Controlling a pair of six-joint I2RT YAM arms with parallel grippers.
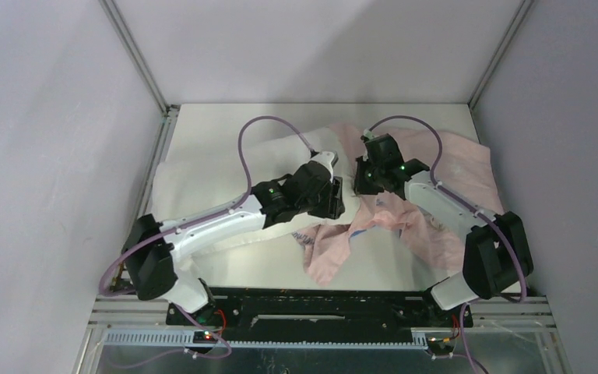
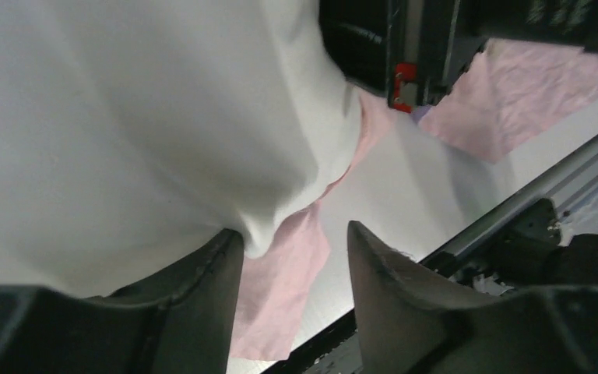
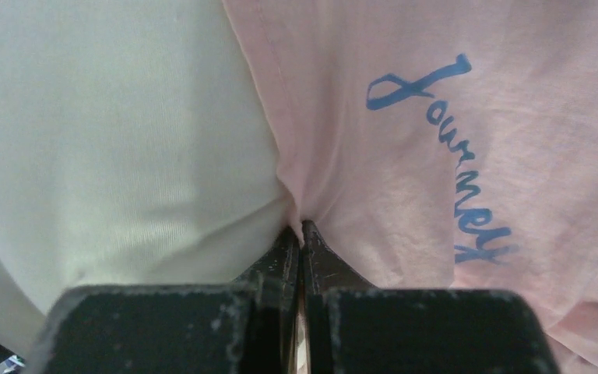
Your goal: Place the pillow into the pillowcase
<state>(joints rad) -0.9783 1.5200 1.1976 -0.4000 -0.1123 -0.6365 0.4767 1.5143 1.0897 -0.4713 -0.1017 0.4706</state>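
Evidently the right claw (image 3: 302,231) is the anchor here. Its jaws are pressed together on a pinch of the pillowcase (image 3: 444,179), right at the hem where the pink cloth meets the pillow (image 3: 117,148). Holding that edge looks meant to fix the opening in place, so the case does not slide across the bench (image 1: 272,269) when the cushion is pushed at it. The blue "Journey" lettering (image 3: 444,148) lies face up just beside the pinch, so the pink side is uppermost there.

The left claw (image 2: 296,253) stands with its jaws apart, gripping nothing. A rounded corner of the pillow bulges down against one finger (image 2: 214,269), and a flap of pink cloth shows through the gap. It seems placed to take that corner and feed it toward the opening.

From above, the pillow lies on the left half of the bench, its right end meeting the pink cloth near the two claws. The pillowcase is spread rumpled over the right half, with one flap trailing toward the near edge. I cannot tell how far the pillow is inside. Most of it is plainly outside, so I judge the job to be at an early stage.
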